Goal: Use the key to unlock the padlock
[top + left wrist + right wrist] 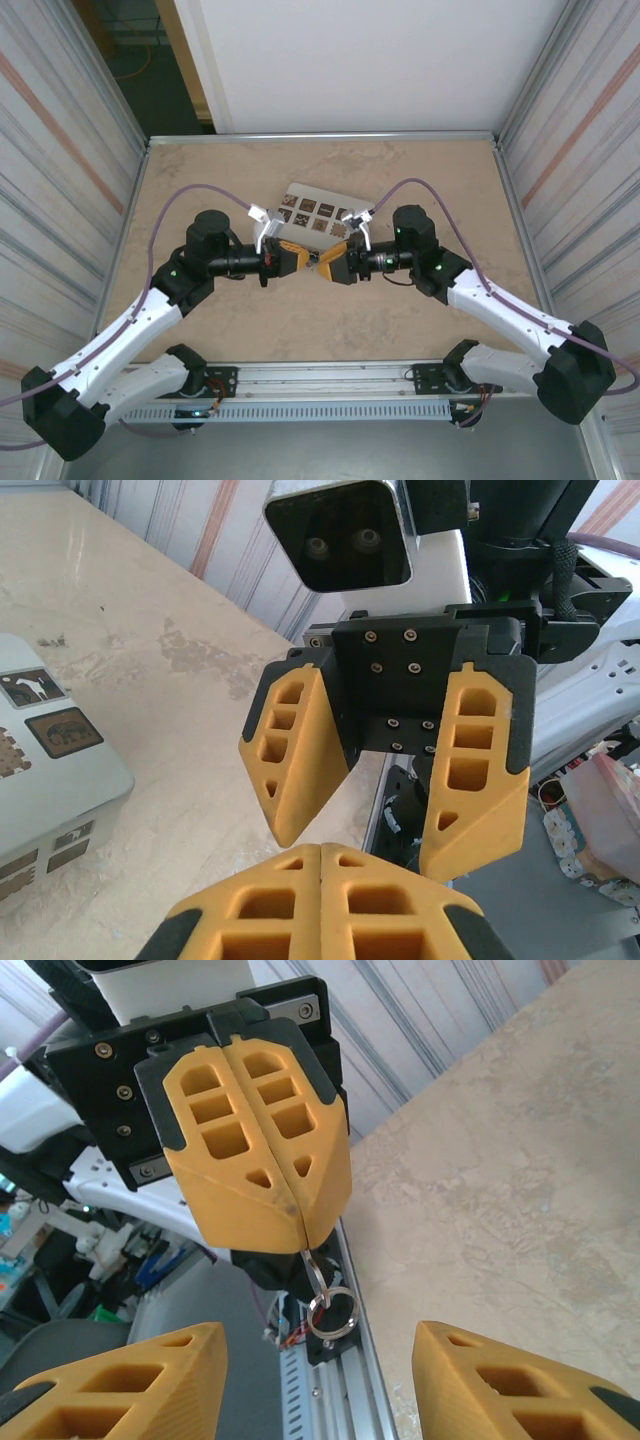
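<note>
Over the middle of the table, my left gripper (303,259) and right gripper (335,262) face each other tip to tip. In the right wrist view the left gripper (303,1242) is shut, and the key (312,1262) shows as a slim metal sliver poking from its tips. A steel key ring (330,1312) hangs from that sliver. My right gripper (320,1345) stands open just short of the ring, with nothing between its yellow fingers (300,750). In the left wrist view my own fingertips (320,848) are pressed together. The padlock is out of view.
A white box with brown square tiles (318,215) lies on the beige table (400,320) just behind the grippers, and its corner (50,770) is in the left wrist view. The metal base rail (330,378) runs along the near edge. Corrugated walls close both sides.
</note>
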